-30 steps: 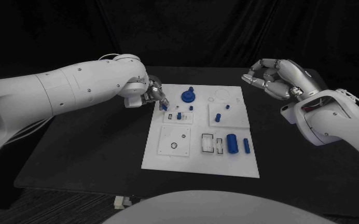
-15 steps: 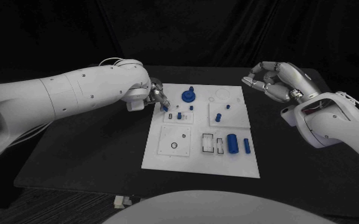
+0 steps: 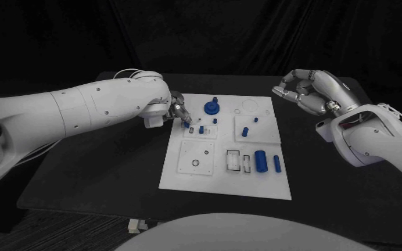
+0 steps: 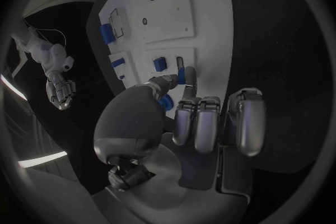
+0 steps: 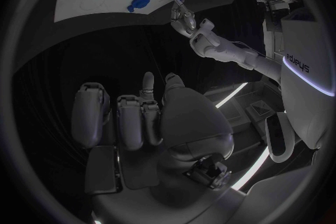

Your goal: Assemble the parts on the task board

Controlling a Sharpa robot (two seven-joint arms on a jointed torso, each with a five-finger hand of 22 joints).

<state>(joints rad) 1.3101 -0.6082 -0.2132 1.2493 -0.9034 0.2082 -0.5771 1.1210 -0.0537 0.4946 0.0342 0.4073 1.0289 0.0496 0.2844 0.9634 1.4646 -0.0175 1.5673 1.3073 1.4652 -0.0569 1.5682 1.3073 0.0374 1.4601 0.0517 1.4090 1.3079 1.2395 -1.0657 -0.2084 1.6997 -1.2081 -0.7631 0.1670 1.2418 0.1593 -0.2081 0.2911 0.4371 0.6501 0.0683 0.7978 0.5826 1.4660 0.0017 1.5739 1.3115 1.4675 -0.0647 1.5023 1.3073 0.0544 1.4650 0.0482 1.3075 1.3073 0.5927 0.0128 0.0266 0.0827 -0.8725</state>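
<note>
1. Black curtains hung behind a black desk point(image 3: 109, 175), and the white task board point(image 3: 228, 178) lay flat in the middle of it.
2. On the board's far edge stood a round blue knob point(image 3: 211, 107) with a small blue piece just behind it.
3. Just in front of the knob, a small raised white panel carried a short blue peg point(image 3: 201, 129), with another tiny blue piece point(image 3: 214, 121) close by.
4. On the panel to the right, a blue pin point(image 3: 244, 131) lay near one more small blue piece point(image 3: 254, 119).
5. Toward the near right part of the board, a blue cylinder point(image 3: 261, 161) lay beside a slimmer blue bar point(image 3: 276, 163), the two lying side by side but apart.
6. A square white plate point(image 3: 194, 159) with a small ring hole sat on the near left part of the board.
7. The left robot hand point(image 3: 176, 110) reached over the board's far left corner, its thumb and a fingertip pinched on a small blue part point(image 4: 183, 75) above the board's surface; the other fingers point(image 4: 199, 123) were curled in beside it.
8. The right robot hand point(image 3: 308, 91) was held off the board's far right side, above the desk, with its fingers curled in toward the palm and nothing in them.
</note>
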